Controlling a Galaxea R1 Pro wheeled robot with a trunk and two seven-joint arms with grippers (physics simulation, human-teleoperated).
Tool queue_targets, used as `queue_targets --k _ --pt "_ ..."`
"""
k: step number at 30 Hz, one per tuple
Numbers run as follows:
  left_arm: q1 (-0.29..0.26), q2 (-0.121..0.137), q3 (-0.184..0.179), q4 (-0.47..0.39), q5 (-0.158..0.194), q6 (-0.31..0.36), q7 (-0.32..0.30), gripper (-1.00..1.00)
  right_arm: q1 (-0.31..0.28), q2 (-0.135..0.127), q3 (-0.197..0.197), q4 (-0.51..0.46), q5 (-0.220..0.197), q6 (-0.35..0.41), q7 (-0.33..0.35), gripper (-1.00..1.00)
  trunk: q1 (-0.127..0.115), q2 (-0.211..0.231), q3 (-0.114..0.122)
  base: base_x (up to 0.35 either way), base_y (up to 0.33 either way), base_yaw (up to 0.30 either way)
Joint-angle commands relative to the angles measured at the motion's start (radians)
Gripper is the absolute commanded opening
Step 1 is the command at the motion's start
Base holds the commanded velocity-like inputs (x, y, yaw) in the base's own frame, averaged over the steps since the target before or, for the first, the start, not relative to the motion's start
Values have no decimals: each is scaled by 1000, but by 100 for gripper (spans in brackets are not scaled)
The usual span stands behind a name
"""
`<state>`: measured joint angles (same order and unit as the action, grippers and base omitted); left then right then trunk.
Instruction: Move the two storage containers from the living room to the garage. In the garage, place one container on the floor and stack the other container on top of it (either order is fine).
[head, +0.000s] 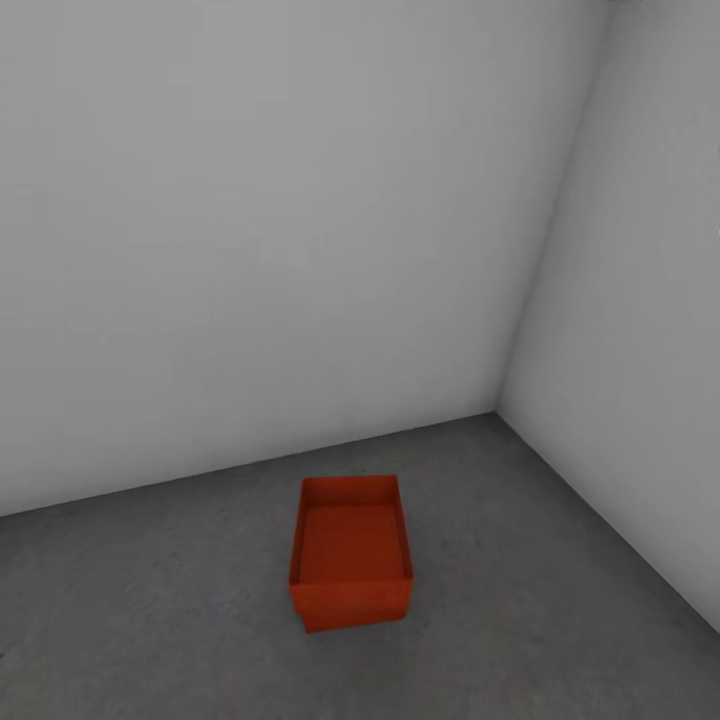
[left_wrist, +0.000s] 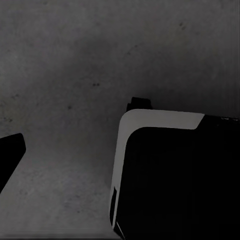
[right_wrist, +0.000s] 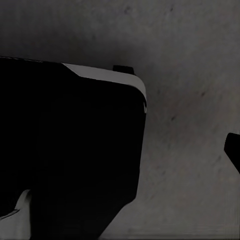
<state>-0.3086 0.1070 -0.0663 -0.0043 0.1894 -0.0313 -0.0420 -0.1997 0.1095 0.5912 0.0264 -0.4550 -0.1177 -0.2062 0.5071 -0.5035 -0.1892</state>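
stack (head: 350, 550) on floor (head: 150, 620) near wall corner, top bin overhangs (apparently two) | your grippers' state: cannot tell | risk: nudging it topples the stack

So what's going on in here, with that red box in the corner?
Nothing is being handled right now. Orange-red storage containers sit on the grey concrete floor near the corner of two plain walls; it looks like one stacked on another, slightly offset. The wrist cameras point at the floor and the robot's dark base.
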Motion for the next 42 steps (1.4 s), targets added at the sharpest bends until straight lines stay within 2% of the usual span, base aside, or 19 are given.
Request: queue_targets --k 1,16,24,42 --pt "3 0 -7 1 10 -5 -4 100 4 1 9 3 -9 -6 -1 100 0 -1 0 0 0 0" --pt "13 -21 -7 1 11 -10 -4 100 14 2 9 3 -8 -8 -1 100 0 -1 23 0 0 0" --pt "14 -21 -7 2 11 -9 -4 100 14 2 9 3 -8 -7 0 100 0 -1 36 0 0 0" --pt "71 -18 -7 1 1 -11 -7 100 34 2 9 3 -7 -8 46 100 0 -1 63 0 0 0"
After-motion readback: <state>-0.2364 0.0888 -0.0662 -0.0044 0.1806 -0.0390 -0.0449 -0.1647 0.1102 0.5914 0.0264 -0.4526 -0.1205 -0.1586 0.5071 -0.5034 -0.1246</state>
